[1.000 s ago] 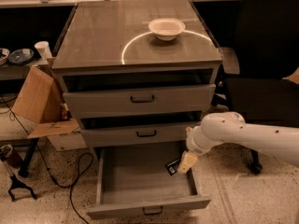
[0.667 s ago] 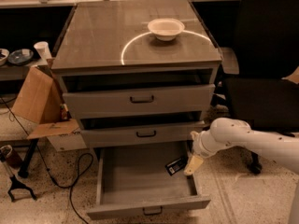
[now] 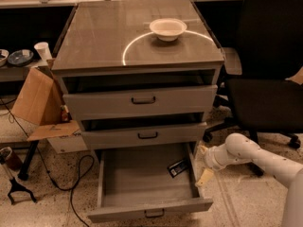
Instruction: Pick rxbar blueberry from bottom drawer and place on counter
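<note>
My claw point(image 3: 204, 175) hangs low at the right of the cabinet, just outside the right wall of the bottom drawer point(image 3: 142, 186) and near its back end. It is spread wide open. My white arm point(image 3: 258, 157) reaches in from the right, above the speckled floor point(image 3: 246, 202).

Just across that wall the rxbar blueberry point(image 3: 178, 167) lies flat on the drawer's grey floor, close to the right side and toward the back, apart from my claw. The drawer is pulled well out, with its small dark handle at the front.

Above it the middle drawer point(image 3: 147, 135) and the top drawer point(image 3: 142, 100) each stand a little way out. The bench point(image 3: 94, 41) on top is glossy grey-brown, with a bright white arc across it. A white bowl point(image 3: 167, 28) sits on it toward the back right.

A black office chair point(image 3: 270, 79) stands to the right of the cabinet. An open cardboard box point(image 3: 40, 103) leans at its left, and a dark cable point(image 3: 71, 183) trails over the floor below.
</note>
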You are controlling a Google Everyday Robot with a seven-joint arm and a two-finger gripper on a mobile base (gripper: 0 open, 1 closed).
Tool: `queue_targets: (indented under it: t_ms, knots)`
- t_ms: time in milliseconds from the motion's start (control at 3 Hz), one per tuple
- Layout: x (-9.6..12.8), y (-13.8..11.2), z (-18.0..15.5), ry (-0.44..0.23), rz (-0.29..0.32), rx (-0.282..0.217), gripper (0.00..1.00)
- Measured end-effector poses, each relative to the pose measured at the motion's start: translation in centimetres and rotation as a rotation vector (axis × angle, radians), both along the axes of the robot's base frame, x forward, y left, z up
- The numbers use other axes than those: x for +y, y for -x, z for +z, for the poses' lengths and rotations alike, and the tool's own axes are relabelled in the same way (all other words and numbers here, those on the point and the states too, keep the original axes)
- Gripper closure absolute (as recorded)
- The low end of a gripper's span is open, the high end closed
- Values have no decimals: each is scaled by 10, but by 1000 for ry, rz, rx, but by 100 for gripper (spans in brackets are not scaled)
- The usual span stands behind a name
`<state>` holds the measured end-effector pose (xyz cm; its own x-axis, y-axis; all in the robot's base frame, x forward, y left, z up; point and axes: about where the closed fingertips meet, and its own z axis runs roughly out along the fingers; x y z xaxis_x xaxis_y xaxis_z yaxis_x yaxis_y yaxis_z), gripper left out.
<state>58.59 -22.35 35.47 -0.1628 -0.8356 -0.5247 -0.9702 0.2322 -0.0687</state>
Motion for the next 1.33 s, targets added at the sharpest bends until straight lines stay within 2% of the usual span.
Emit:
queue_targets:
  t_ms: [333,667,1000,1333]
  knots:
    - [0,0,0,0,0,0,0]
    - [5,1,-4,-20,20,-24,0]
    - [44,-16,-18,0,100,-35,0]
    - [90,-31,-47,-52,196,-24,0]
